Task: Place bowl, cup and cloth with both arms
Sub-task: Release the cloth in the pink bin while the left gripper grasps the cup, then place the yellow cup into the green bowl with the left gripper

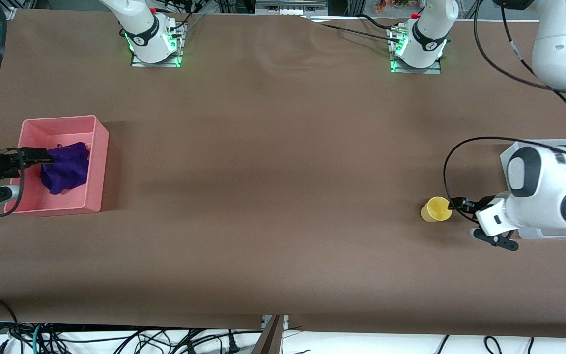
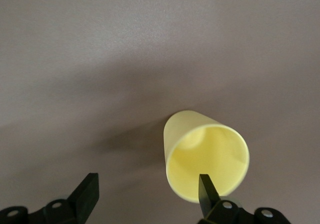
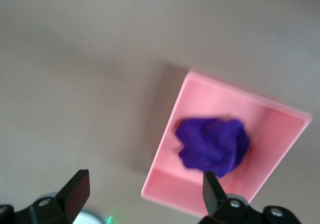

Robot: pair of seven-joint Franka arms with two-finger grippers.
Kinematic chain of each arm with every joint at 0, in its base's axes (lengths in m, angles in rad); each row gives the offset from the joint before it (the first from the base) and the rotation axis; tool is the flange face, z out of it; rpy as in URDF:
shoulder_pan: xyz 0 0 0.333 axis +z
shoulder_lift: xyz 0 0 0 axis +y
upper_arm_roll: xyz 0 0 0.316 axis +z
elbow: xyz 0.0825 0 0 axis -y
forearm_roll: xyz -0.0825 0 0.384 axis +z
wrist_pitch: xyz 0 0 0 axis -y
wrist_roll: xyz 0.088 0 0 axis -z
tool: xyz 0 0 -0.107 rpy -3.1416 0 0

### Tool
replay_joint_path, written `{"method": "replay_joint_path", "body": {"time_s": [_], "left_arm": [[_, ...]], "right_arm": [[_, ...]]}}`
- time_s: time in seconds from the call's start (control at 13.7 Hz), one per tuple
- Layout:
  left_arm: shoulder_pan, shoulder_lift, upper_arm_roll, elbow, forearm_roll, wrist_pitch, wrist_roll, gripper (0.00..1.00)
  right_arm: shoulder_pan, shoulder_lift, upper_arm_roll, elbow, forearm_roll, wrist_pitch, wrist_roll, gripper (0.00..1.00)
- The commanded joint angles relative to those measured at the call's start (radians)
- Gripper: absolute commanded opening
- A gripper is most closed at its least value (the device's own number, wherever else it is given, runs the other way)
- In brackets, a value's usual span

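Yellow cup (image 2: 206,161) interior: left wrist view and front view.

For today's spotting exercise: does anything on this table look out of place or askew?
No: the cup stands upright, its mouth facing up toward the open left hand. The cloth sits crumpled in the pink bin, under the open right hand.

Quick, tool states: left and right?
Left tool: open, at the yellow cup, one finger at its rim.
Right tool: open, over the pink bin, holding nothing.
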Motion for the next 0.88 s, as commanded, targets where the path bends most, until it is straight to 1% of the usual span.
{"method": "replay_joint_path", "body": {"time_s": [0.0, 0.07, 0.15, 0.29, 0.36, 0.44, 0.51, 0.58, 0.66, 0.73, 0.8], "left_arm": [[-0.02, 0.008, 0.007, -0.027, -0.017, 0.033, -0.003, 0.32], [-0.018, 0.021, 0.007, -0.026, -0.023, 0.037, -0.001, 0.16], [-0.015, 0.027, 0.007, -0.026, -0.037, 0.037, 0.002, 0.0], [-0.018, 0.025, 0.007, -0.026, -0.043, 0.035, 0.0, 0.0], [-0.018, 0.022, 0.005, -0.024, -0.043, 0.032, 0.0, 0.0], [-0.018, 0.015, 0.005, -0.02, -0.043, 0.024, 0.002, 0.0], [-0.017, -0.007, 0.004, -0.015, -0.043, 0.012, 0.008, 0.0], [-0.011, -0.046, 0.005, -0.012, -0.043, -0.032, 0.011, 0.0], [-0.003, -0.091, 0.007, -0.001, -0.028, -0.087, 0.012, 0.0], [0.0, -0.14, 0.016, 0.009, -0.025, -0.142, 0.018, 0.0], [0.012, -0.183, 0.031, 0.011, -0.017, -0.196, 0.061, 0.0]], "right_arm": [[-0.016, -0.094, 0.054, -0.011, -0.036, 0.148, 0.017, 1.0], [-0.014, -0.118, 0.055, -0.026, -0.033, 0.198, 0.017, 1.0], [-0.014, -0.153, 0.055, -0.053, -0.033, 0.211, 0.017, 1.0], [-0.016, -0.212, 0.055, -0.127, -0.033, 0.219, 0.017, 1.0], [-0.017, -0.224, 0.055, -0.135, -0.032, 0.204, 0.023, 1.0], [-0.017, -0.241, 0.054, -0.152, -0.033, 0.16, 0.046, 1.0], [-0.017, -0.264, 0.055, -0.179, -0.03, 0.1, 0.118, 1.0], [-0.017, -0.287, 0.057, -0.207, -0.029, 0.066, 0.24, 1.0], [-0.017, -0.305, 0.083, -0.23, -0.029, 0.053, 0.353, 1.0], [-0.019, -0.328, 0.107, -0.257, -0.03, 0.046, 0.423, 1.0], [-0.019, -0.35, 0.109, -0.291, -0.03, 0.046, 0.443, 1.0]]}}
